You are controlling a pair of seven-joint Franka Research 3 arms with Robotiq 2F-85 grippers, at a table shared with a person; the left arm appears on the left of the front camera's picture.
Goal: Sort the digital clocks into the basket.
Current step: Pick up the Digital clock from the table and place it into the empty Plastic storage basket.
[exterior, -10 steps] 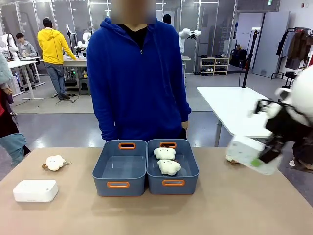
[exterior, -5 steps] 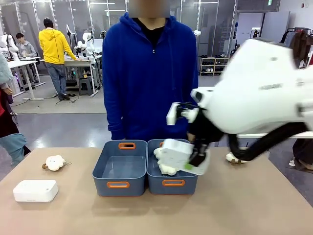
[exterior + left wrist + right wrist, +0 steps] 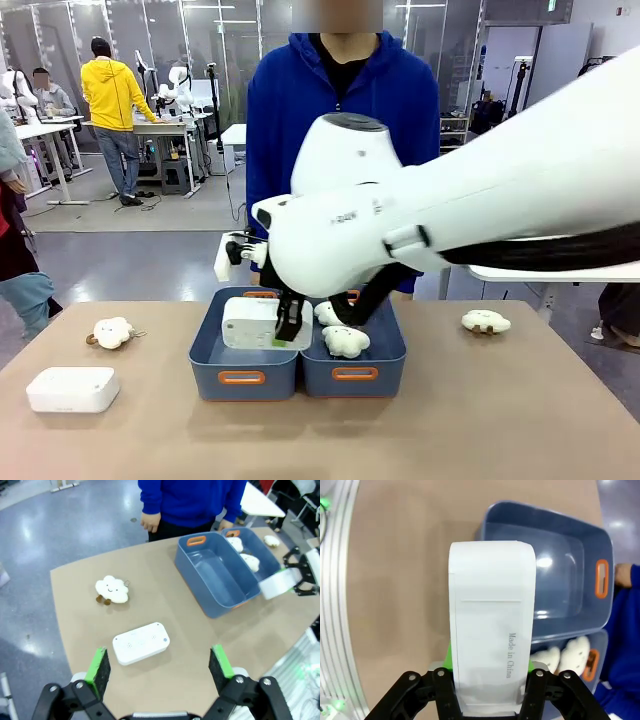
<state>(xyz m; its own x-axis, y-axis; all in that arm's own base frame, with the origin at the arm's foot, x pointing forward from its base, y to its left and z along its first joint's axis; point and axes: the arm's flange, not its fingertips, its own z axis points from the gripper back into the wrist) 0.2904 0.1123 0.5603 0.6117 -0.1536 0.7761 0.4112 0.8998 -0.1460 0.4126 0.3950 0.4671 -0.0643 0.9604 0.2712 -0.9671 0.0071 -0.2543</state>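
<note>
Our right end effector (image 3: pixel 490 662) is clamped on a white digital clock (image 3: pixel 492 605), which we hold over the left-hand basket (image 3: pixel 212 368); our left end effector (image 3: pixel 159 662) hovers spread wide above the second digital clock (image 3: pixel 140 643) on the bench (image 3: pixel 190 630)

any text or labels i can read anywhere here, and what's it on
"Made in China": on the white digital clock clamped in the right gripper, printed along its length.
Small grey print on the right arm: too blurred to read.
The other digital clock on the table bears only tiny marks, no readable text.
</note>
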